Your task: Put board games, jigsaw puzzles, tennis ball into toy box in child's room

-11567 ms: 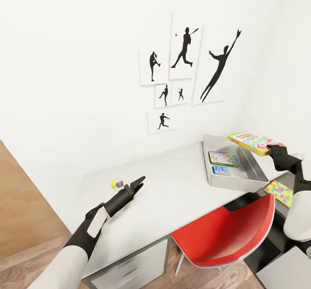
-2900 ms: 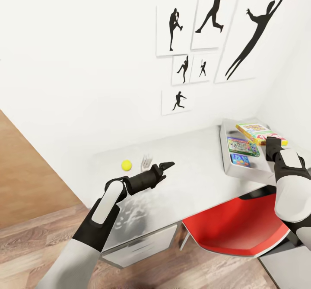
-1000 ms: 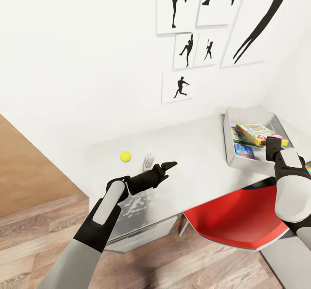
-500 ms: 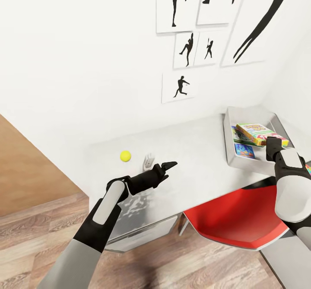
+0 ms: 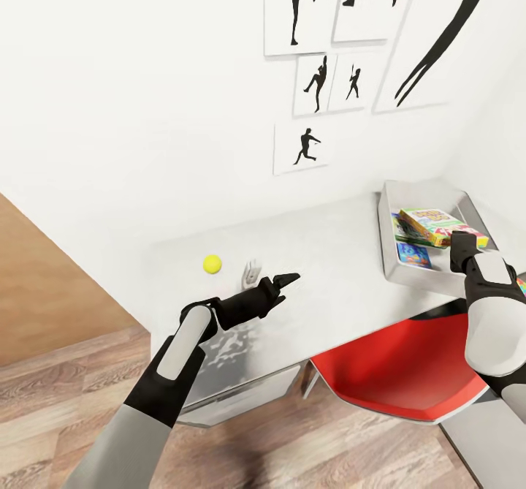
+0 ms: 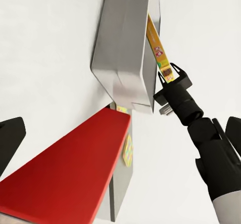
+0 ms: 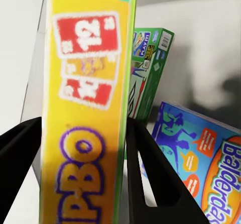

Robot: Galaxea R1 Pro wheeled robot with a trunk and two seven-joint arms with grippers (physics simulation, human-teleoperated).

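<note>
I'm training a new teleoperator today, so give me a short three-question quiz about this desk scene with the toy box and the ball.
1. True or false: the right gripper is shut on the yellow board game above the toy box.
2. Which game boxes already lie in the toy box? A) a green one and a blue one B) two red ones C) none
3. Fill in: the tennis ball lies on the ___, apart from the left gripper.

Key: 1. True. 2. A. 3. table, beside a small white object.
</note>
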